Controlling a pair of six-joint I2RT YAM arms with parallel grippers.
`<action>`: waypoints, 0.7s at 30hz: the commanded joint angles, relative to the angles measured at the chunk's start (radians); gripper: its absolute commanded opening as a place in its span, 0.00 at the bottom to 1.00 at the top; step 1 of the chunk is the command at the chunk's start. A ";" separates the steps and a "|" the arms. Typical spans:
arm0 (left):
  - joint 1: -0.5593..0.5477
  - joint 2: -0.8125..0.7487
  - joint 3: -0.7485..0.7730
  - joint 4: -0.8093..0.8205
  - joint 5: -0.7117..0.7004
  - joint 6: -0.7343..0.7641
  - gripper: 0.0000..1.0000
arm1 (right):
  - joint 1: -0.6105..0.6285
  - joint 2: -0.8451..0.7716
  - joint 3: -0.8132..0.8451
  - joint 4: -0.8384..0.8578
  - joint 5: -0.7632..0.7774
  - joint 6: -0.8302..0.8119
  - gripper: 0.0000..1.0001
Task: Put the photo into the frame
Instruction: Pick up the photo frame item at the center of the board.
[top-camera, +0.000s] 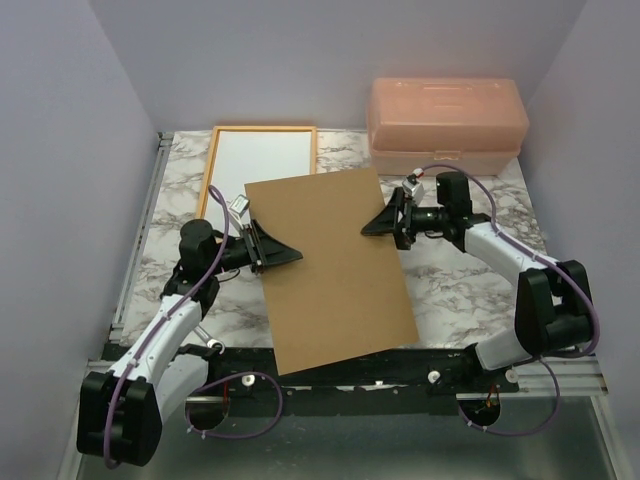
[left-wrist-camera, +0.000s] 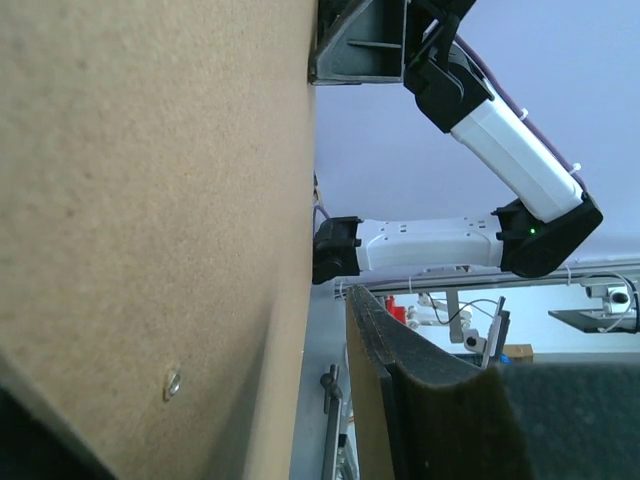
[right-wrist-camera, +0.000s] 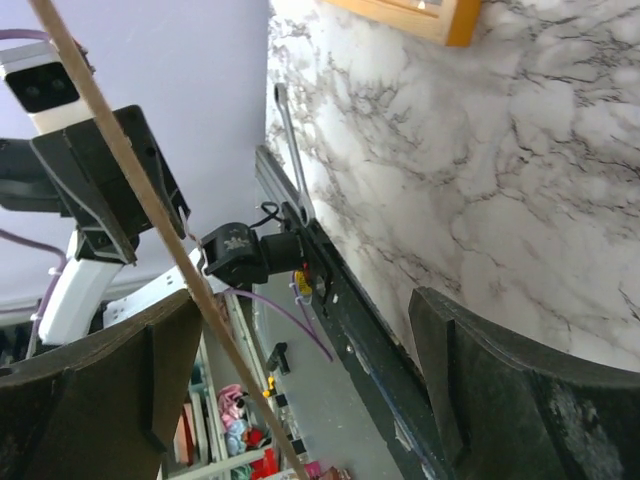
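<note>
Top view: stiff brown fibre board (top-camera: 335, 270) raised, hiding near corner of thin orange frame (top-camera: 213, 152), white inside | wrist views: left gripper (top-camera: 285, 252) at board edge, grip unclear, right gripper (top-camera: 378, 222) astride board edge, jaws apart, unclamped

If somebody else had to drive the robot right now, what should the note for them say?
Left tool: at the left edge of the brown board; grip unclear.
Right tool: open, board edge between its fingers.
Frame: flat at the back left, white inside, one corner hidden by the raised board.
Photo: not seen for sure.
Done: unclear.
To do: check that the photo is in the frame.
</note>
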 joint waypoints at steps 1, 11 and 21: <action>0.002 -0.049 0.044 0.030 0.041 -0.040 0.08 | -0.009 -0.041 0.031 0.047 -0.156 0.007 0.92; 0.002 -0.063 0.039 0.149 0.044 -0.134 0.07 | 0.032 -0.099 -0.133 0.594 -0.260 0.449 0.88; 0.002 -0.078 0.012 0.155 0.035 -0.136 0.06 | 0.113 -0.098 -0.161 0.832 -0.255 0.630 0.58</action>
